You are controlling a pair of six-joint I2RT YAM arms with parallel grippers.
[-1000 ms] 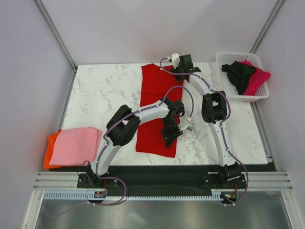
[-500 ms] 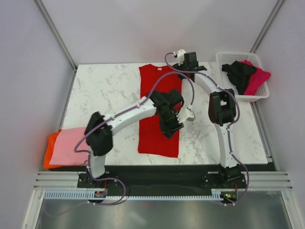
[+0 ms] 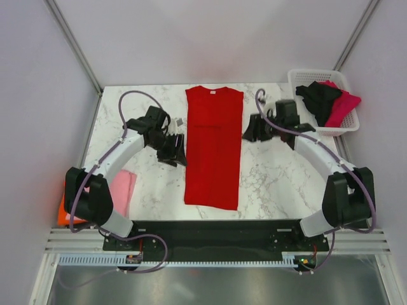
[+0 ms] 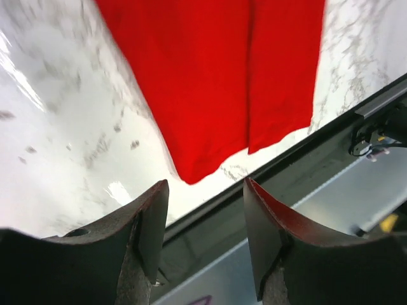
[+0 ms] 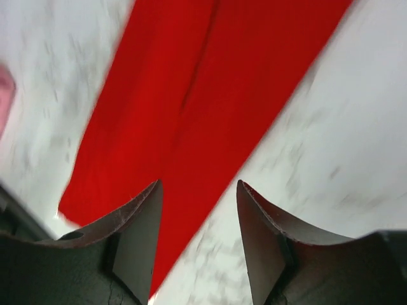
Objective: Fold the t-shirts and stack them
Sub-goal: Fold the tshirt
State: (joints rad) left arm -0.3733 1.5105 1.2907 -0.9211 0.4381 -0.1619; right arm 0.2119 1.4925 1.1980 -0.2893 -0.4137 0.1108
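Top external view: left hand [image 3: 176,150] open and empty, low over the white marbled tabletop [image 3: 130,114]. Right hand [image 3: 250,129] likewise spread, gripping nothing. Between the two hands, just beside each: red t-shirt [image 3: 214,149], flat, folded to a narrow strip, long axis near-to-far, collar at the far end. Back behind the left hand, near its arm's base: pink t-shirt [image 3: 124,187] and orange t-shirt [image 3: 63,215]. Out past the right hand: white basket [image 3: 299,75] holding black t-shirt [image 3: 318,98] and magenta t-shirt [image 3: 346,101]. Pale plain walls all round.

The left end effector [image 3: 177,151] and right end effector [image 3: 250,129] have withdrawn to opposite sides of the red t-shirt [image 3: 213,152]
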